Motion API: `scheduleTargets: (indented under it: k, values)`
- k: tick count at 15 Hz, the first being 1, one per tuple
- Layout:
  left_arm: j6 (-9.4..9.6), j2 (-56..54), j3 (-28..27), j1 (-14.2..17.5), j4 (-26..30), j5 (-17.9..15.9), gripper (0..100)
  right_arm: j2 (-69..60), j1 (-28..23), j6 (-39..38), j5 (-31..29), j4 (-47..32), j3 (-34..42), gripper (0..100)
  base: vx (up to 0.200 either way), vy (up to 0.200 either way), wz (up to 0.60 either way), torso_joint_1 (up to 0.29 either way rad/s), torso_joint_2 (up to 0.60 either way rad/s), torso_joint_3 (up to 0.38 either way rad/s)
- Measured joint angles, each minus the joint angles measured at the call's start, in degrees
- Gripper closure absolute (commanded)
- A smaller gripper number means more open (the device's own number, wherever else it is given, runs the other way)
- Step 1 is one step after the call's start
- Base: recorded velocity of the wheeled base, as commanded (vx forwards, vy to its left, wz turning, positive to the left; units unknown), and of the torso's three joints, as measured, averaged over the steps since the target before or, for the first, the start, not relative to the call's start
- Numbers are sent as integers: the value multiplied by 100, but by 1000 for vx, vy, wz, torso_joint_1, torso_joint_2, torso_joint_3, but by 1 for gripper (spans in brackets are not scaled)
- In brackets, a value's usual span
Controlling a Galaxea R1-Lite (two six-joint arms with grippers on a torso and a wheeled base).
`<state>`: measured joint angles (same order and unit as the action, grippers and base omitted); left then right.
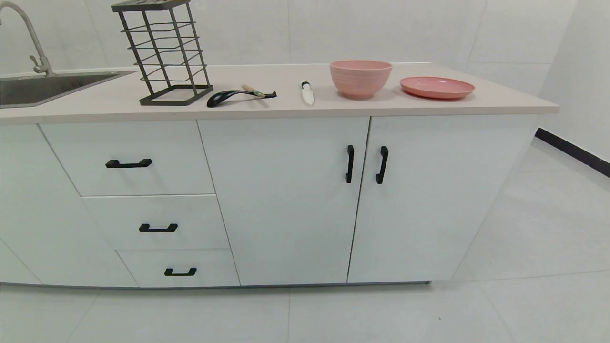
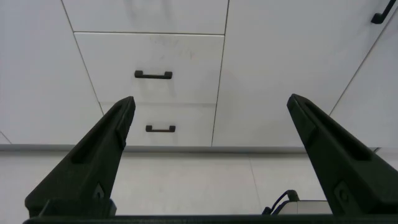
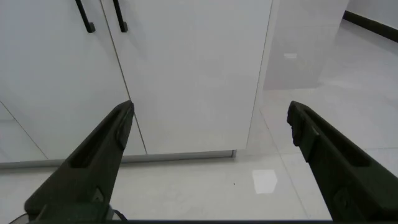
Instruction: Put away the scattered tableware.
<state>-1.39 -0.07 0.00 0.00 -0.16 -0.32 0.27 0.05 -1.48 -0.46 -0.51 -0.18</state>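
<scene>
On the countertop [image 1: 286, 107] lie the scattered pieces: a pink bowl [image 1: 360, 78], a pink plate [image 1: 437, 87] to its right, a white knife [image 1: 308, 93], a black ladle [image 1: 237, 96] and a small wooden-handled utensil [image 1: 253, 90] across it. A black wire rack [image 1: 165, 52] stands left of them. My left gripper [image 2: 210, 109] is open, low down, facing the lower drawers [image 2: 149, 68]. My right gripper [image 3: 210, 112] is open too, low in front of the right cabinet door [image 3: 186, 68]. Both hold nothing.
A steel sink [image 1: 43, 88] with a faucet [image 1: 28, 35] is set in the counter's left end. Below are three drawers with black handles [image 1: 128, 164] and two doors with vertical handles [image 1: 350, 164]. Open tiled floor [image 1: 548, 228] lies to the right.
</scene>
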Motion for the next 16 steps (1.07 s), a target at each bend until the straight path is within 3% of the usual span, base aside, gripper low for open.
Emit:
scheduleTargets:
  k: [6,9,10,13,16]
  values:
    - [-6,0,0,0,0,16,0,0,0,0,30,67,0,0,0,0,0,0,0,0]
    - [-6,0,0,0,0,22,0,0,-10,110,157,1469,-196,0,0,0,0,0,0,0]
    - [-9,0,0,0,0,22,0,2,-16,155,324,1501,-301,0,0,0,0,0,0,0]
    - [-6,0,0,0,0,22,0,85,6,234,1069,-94,-697,0,0,0,0,0,0,0]
    - [-6,0,0,0,0,18,0,675,22,243,1504,-208,-1106,0,0,0,0,0,0,0]
